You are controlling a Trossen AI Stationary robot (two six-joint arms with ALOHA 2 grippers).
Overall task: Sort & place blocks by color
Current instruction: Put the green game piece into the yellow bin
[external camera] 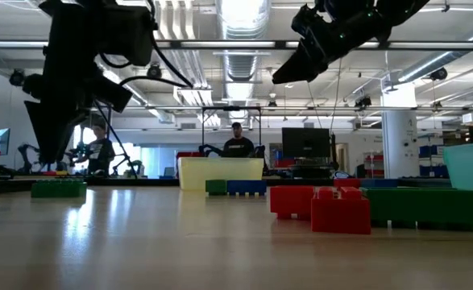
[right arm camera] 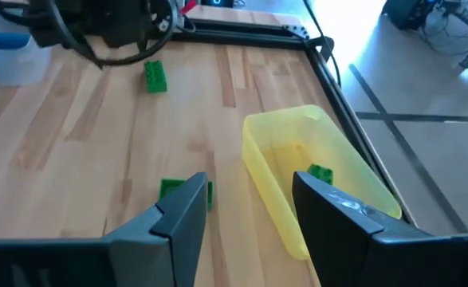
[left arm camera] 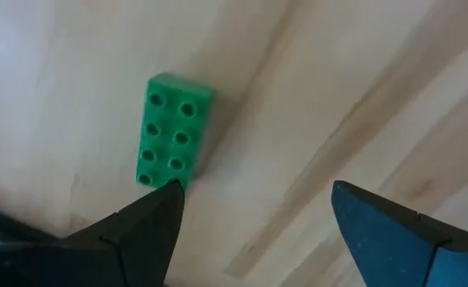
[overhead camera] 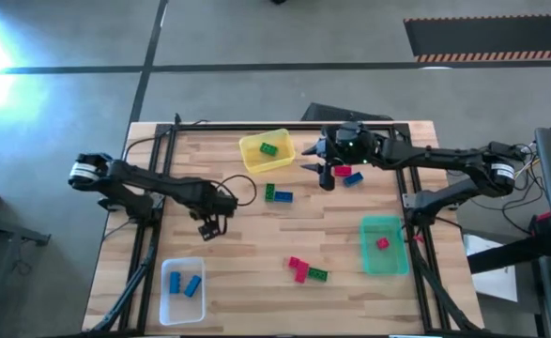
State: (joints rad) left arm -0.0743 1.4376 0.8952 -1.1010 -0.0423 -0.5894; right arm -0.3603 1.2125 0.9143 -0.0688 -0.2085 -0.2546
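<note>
Left gripper (left arm camera: 253, 211): I read its fingers as released, spread apart over bare desk (overhead camera: 256, 235); a green block (left arm camera: 174, 131) lies flat, studs up, just beyond one fingertip, not between the two.

Right gripper (right arm camera: 241, 209): I see the fingers spread apart and empty, hovering near the yellow bin (right arm camera: 313, 171). One small green block (right arm camera: 320, 173) sits inside that bin, beyond the fingers. A green-and-blue pair of blocks (overhead camera: 278, 194) lies on the desk close by, partly hidden behind one finger in the right wrist view.

Other stock as I log it from the high view:
- red block (overhead camera: 342, 173) and blue block (overhead camera: 353, 178), directly beneath the right gripper;
- red block (overhead camera: 383, 243) inside the translucent green bin (overhead camera: 384, 266);
- two blue blocks (overhead camera: 183, 283) inside the clear bin (overhead camera: 167, 305);
- cluster of red blocks with one green (overhead camera: 305, 270), on open desk well apart from both sets of fingers.

A person (external camera: 238, 141) stands in the room beyond the desk.
</note>
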